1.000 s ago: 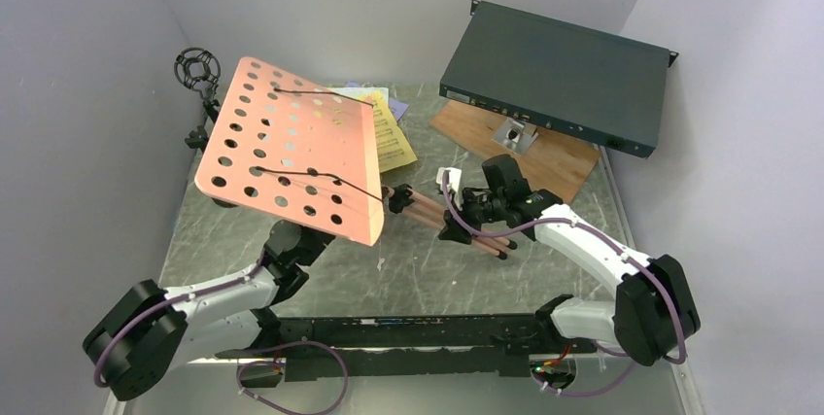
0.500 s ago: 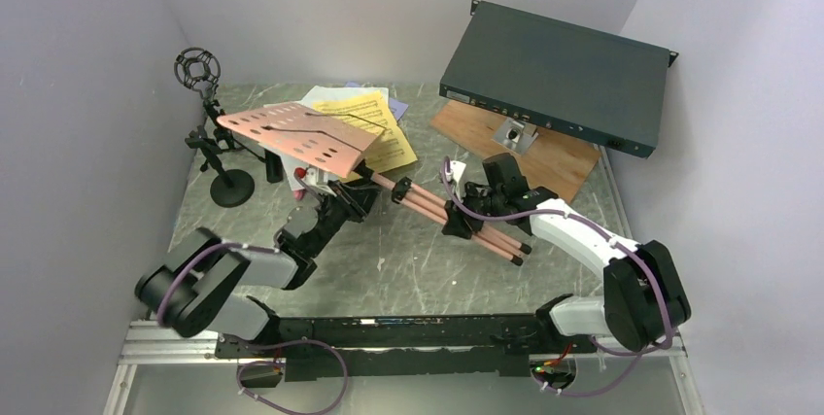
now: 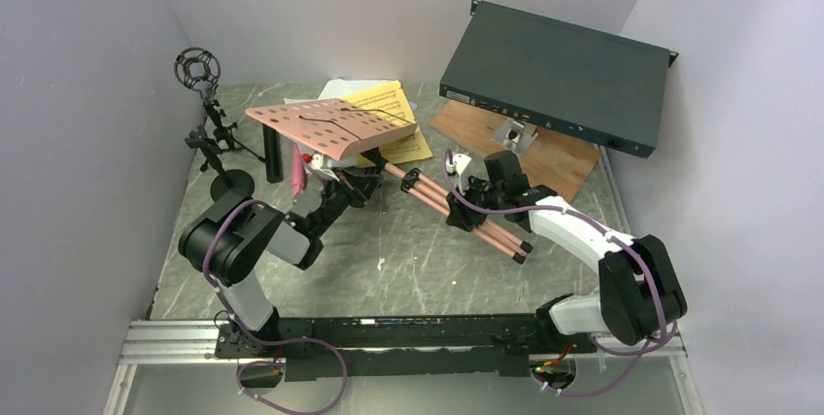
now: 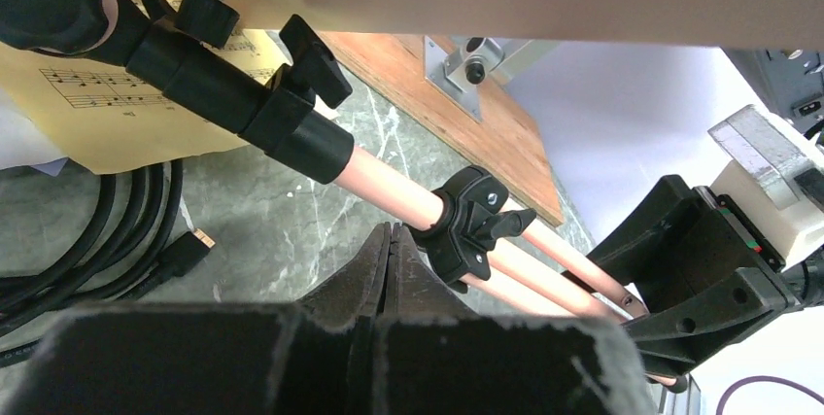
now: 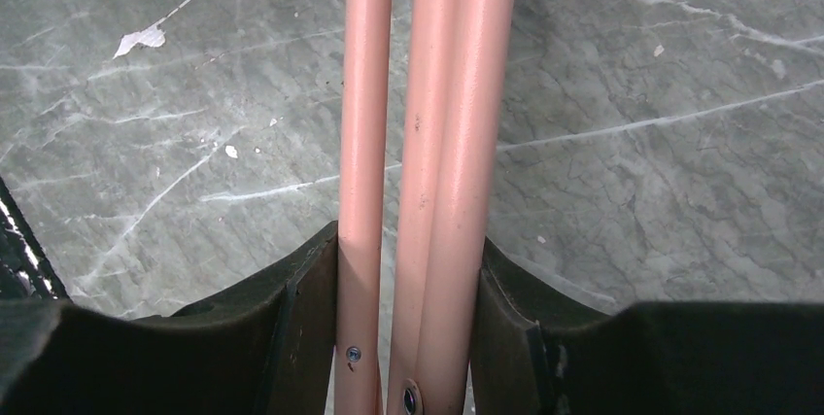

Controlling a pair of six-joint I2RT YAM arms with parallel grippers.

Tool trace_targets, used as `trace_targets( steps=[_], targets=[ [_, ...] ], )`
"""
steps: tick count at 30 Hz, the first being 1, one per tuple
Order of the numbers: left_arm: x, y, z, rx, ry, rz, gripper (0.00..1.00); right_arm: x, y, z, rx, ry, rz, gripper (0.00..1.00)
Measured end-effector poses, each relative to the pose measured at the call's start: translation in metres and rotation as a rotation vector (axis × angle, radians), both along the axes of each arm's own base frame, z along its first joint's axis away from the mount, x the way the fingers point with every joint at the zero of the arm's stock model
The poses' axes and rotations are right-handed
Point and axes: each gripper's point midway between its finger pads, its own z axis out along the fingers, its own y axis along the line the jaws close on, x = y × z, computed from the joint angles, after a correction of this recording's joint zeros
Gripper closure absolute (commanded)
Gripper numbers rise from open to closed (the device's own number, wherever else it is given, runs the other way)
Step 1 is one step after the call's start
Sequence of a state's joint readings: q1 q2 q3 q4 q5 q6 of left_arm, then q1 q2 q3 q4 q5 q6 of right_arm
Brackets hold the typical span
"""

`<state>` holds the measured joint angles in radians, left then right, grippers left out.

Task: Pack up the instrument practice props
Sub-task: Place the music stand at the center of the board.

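The pink perforated music desk (image 3: 326, 125) lies nearly flat over the table, its pink tripod legs (image 3: 466, 216) folded together and running to the right. My right gripper (image 3: 481, 203) is shut on those legs (image 5: 428, 143), one pad on each side (image 5: 408, 259). My left gripper (image 3: 342, 185) is under the desk, shut on nothing (image 4: 391, 240), just beside the pole's black collar (image 4: 471, 230). Yellow sheet-music pages (image 3: 394, 109) and white ones (image 3: 340, 89) lie behind the desk. A black microphone (image 3: 275, 157) and a pink one (image 3: 295, 174) stand to the left, near a black mic holder (image 3: 197, 67).
A dark teal rack box (image 3: 559, 75) leans at the back right over a brown wooden board (image 3: 549, 162) with a small metal bracket (image 3: 512, 133). Black cables (image 4: 87, 211) lie under the desk. A round black stand base (image 3: 231, 187) sits at the left by the wall.
The music desk has swung down from a steep tilt to nearly flat. My left arm has folded inward, its gripper now under the desk with jaws closed. The legs shifted slightly with my right gripper.
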<state>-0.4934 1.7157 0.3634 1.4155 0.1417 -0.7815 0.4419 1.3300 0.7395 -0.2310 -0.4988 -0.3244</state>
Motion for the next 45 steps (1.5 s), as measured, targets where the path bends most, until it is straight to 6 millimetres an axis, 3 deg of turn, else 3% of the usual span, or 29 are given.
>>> trace_targets(
  steps=[3, 9, 15, 22, 25, 31, 35, 37, 39, 42, 45],
  targets=[
    [-0.001, 0.0, 0.0, -0.008, 0.005, -0.01, 0.98, 0.001, 0.0, -0.002, -0.001, 0.005, -0.001, 0.96],
    [-0.017, 0.008, -0.014, -0.044, 0.082, -0.02, 0.54, 0.002, -0.001, -0.004, 0.005, 0.024, -0.019, 0.96],
    [-0.056, 0.025, -0.032, -0.087, 0.206, -0.019, 0.37, 0.003, -0.007, -0.007, 0.041, 0.091, -0.063, 0.97],
    [-0.079, 0.037, 0.031, -0.205, 0.143, -0.025, 0.19, 0.004, -0.01, -0.011, 0.053, 0.123, -0.088, 0.98],
    [-0.091, 0.048, 0.053, -0.234, 0.145, 0.0, 0.03, 0.004, -0.011, -0.013, 0.049, 0.129, -0.091, 0.98],
    [-0.118, 0.091, 0.08, -0.244, 0.222, 0.165, 0.01, 0.005, -0.011, -0.015, 0.05, 0.133, -0.089, 0.98],
    [-0.133, 0.116, 0.081, -0.19, 0.251, 0.259, 0.01, 0.005, -0.011, -0.017, 0.044, 0.136, -0.087, 0.95],
    [-0.136, 0.123, 0.072, -0.112, 0.289, 0.287, 0.01, 0.005, -0.011, -0.018, 0.041, 0.133, -0.081, 0.9],
    [-0.138, 0.126, 0.065, 0.006, 0.34, 0.297, 0.01, 0.006, -0.012, -0.018, 0.036, 0.123, -0.074, 0.78],
    [-0.134, 0.125, 0.067, 0.167, 0.387, 0.277, 0.01, 0.006, -0.013, -0.019, 0.027, 0.109, -0.061, 0.48],
    [-0.127, 0.119, 0.082, 0.297, 0.377, 0.228, 0.01, 0.006, -0.014, -0.018, 0.023, 0.098, -0.039, 0.17]
  ],
)
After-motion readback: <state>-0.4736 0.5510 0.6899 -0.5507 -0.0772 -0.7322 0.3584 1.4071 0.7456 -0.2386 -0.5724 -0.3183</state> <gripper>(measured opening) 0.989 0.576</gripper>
